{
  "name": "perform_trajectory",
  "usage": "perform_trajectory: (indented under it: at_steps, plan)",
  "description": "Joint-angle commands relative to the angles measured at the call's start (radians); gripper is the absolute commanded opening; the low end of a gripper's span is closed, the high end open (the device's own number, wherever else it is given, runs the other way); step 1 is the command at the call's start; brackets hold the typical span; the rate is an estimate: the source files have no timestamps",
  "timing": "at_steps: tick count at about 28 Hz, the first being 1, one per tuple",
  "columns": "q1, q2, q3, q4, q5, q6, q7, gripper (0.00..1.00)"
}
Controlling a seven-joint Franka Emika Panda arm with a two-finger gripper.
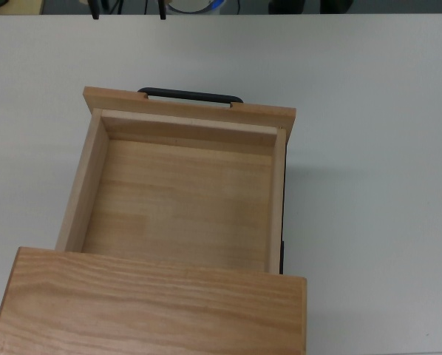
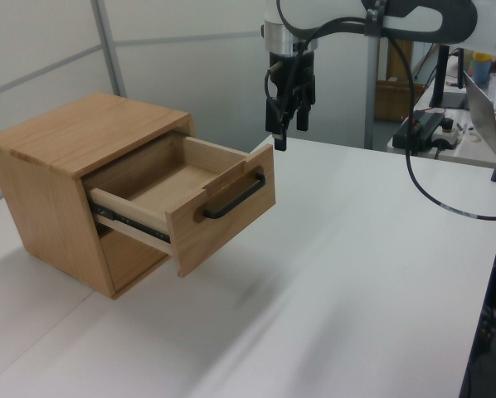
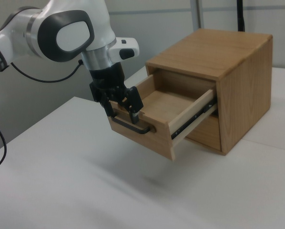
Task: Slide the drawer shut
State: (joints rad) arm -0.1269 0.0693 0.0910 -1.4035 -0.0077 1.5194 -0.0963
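While the white desk (image 2: 372,274) spans every view, carries a light-wood cabinet (image 2: 57,178) with a broad grained top. Cabinet at the left view's left, at the right view's right, along the top view's lower edge.

Drawer (image 1: 180,196) pulled well out of the cabinet's upper opening, roughly level, interior bare wood. Black slide rails visible along its sides in the left and right views. Front panel wider than the box, standing proud of both side walls. Second drawer front below it, flush with the cabinet.

White robot arm (image 3: 61,33) enters from the right view's upper left and from the left view's top, black cable trailing off toward the left view's right edge. Wrist pointing downward.

Claw (image 3: 126,110) hangs well above and beyond the drawer's front panel, fingertips only seeming near the handle in the right view; in the left view appears above and behind the panel's far corner (image 2: 288,124). Fingers fully spread, gap visible between them, nothing held. Contact with panel or handle: none.

Slim black bar handle (image 1: 190,95) mounted across the front panel's outer face, both ends fixed to the wood.

Clutter of equipment and cables on a far table (image 2: 447,133) at the left view's upper right.
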Motion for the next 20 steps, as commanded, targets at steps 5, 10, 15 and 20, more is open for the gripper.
perform_trajectory:
  at_steps: [5, 10, 15, 20]
  plan:
    - [0.001, -0.022, 0.001, -0.026, 0.022, -0.018, -0.043, 1.00]
    - [0.003, -0.022, 0.001, -0.029, 0.022, -0.019, -0.043, 0.65]
    - [0.006, -0.022, 0.003, -0.032, 0.022, -0.021, -0.042, 0.08]
    - [0.006, -0.020, 0.003, -0.034, 0.022, -0.021, -0.039, 0.00]
